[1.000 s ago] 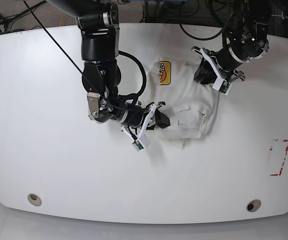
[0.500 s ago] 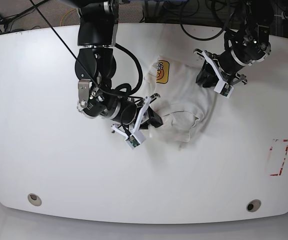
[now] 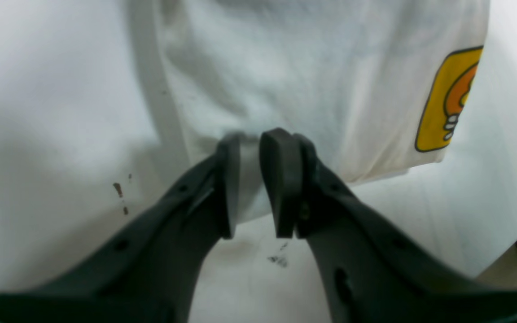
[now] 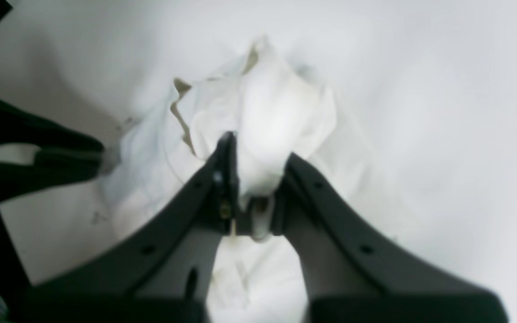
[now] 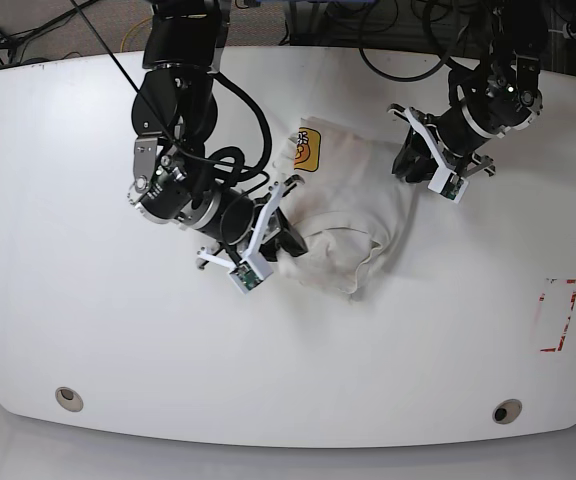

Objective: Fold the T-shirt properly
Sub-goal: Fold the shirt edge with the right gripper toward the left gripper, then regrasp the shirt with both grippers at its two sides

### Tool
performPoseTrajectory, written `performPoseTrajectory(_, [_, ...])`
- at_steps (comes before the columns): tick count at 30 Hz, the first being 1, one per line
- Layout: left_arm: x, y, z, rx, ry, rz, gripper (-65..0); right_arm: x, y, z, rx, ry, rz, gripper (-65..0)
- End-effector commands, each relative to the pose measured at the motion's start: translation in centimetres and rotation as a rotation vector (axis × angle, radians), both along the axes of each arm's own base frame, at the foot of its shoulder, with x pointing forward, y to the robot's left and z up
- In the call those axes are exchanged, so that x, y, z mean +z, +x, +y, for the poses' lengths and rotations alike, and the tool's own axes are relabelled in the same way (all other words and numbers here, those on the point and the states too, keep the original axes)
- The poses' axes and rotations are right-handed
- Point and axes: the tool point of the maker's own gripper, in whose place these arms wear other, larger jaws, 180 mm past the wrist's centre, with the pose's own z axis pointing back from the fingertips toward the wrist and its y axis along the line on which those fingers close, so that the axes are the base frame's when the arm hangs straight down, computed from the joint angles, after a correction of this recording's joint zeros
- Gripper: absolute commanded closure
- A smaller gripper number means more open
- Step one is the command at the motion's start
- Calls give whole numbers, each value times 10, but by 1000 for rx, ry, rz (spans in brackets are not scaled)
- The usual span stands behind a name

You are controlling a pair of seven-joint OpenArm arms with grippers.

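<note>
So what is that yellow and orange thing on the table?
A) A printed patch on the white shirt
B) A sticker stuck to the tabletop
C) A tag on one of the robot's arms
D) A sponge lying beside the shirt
A: the yellow-orange patch sits on the fabric of the T-shirt, near its edge, as the left wrist view shows up close.
</note>
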Motion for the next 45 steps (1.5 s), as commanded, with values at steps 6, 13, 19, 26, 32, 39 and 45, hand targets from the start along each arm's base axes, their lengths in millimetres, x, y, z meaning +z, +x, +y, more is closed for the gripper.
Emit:
performPoseTrajectory(6, [9,2,-9,-26,-23,-34,-114,-13,23,-29,-63,3,34,-6])
performPoseTrajectory(13, [7,-2,-17,-50,-29,-23,-114,-37,39,-43,-81,12,98,-35])
performPoseTrajectory(19, [7,-3,-19,-53,-36,-22,-114,-48,55,-47,-89,27,135,-328])
performPoseTrajectory(26, [7,-4,-24,-67,-41,-20,-114,-47,69,-60,-103,18,130,-650])
performPoseTrajectory(32, [10,-1,-25,-70,-45,-32,-114,-30,74,-79,-119,-17,66,-650])
performPoseTrajectory(39, [33,17,-30,-80,-49,-111,-114,-3,52,-83,-107,-98,-24,-650])
performPoseTrajectory(45, [61,48,-36,-70,-70,-210,-114,15,22,-67,-87,-105,-91,-650])
